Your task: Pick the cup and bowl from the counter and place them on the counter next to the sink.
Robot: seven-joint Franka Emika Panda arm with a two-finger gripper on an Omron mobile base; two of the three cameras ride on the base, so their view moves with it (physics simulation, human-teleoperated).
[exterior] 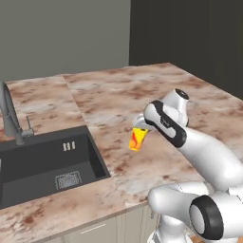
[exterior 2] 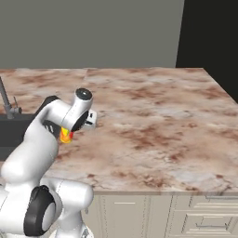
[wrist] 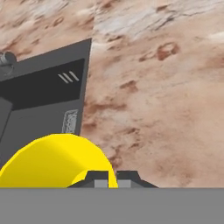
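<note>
Item: cup (exterior: 138,139), yellow with red blotches. Location: in my gripper (wrist: 112,178), jaws closed on its rim, held tilted above the counter (exterior: 142,90), just right of the sink (exterior: 47,163).
Item: bowl. Location: not seen from here.
Step in hand: carrying the cup to its spot beside the sink.
Next move, as I judge it: lower the cup upright onto bare counter near the basin's edge, clear of the rim, then release.

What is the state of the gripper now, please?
Gripper: closed on the rim of the yellow cup, held above the counter beside the sink.
</note>
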